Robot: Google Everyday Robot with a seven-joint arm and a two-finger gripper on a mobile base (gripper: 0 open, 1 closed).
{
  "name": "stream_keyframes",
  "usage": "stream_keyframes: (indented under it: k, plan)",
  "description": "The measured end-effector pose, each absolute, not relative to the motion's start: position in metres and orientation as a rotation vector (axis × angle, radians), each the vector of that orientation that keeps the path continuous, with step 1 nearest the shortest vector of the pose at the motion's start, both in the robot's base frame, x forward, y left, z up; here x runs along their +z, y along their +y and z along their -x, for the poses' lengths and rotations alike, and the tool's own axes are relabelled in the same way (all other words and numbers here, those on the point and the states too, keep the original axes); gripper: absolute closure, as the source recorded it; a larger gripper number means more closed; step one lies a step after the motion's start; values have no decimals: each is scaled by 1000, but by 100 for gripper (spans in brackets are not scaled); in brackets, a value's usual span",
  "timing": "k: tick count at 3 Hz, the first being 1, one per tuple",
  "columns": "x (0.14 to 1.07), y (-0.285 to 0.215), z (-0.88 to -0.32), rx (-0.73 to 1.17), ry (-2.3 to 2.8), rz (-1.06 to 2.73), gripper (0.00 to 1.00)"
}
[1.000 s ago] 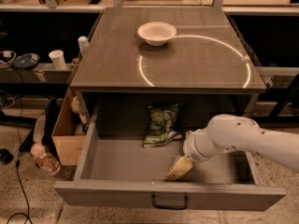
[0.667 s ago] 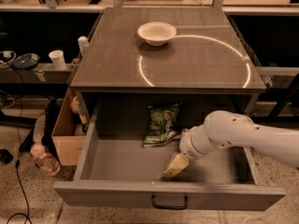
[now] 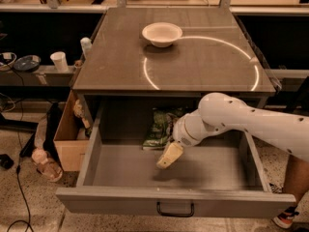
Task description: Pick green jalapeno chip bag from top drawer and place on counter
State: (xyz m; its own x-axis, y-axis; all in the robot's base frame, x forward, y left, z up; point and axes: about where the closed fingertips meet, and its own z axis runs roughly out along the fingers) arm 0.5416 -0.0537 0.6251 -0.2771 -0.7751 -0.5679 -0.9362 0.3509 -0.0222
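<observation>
The green jalapeno chip bag (image 3: 161, 127) lies at the back middle of the open top drawer (image 3: 120, 168), partly hidden by my arm. My gripper (image 3: 168, 156) hangs inside the drawer, just in front of and slightly right of the bag, its tan fingers (image 3: 170, 154) pointing down and left, above the drawer floor. It holds nothing that shows. The counter (image 3: 203, 57) with its white circle line lies above the drawer.
A white bowl (image 3: 161, 34) stands on the counter at the back middle. A tan cardboard box (image 3: 67, 139) sits on the floor left of the drawer. A white cup (image 3: 59, 61) and a bottle (image 3: 86, 45) stand on a low shelf at left. The drawer handle (image 3: 175, 209) faces front.
My arm and gripper have moved left and a little back inside the drawer, closer to the chip bag. The bag has shifted slightly left.
</observation>
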Motion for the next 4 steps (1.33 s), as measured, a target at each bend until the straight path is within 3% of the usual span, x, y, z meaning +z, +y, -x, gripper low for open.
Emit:
stream_keyframes:
  k: [3, 4]
  plan:
    - [614, -52, -564, 399, 2143, 1492, 0]
    - [614, -52, -564, 399, 2143, 1492, 18]
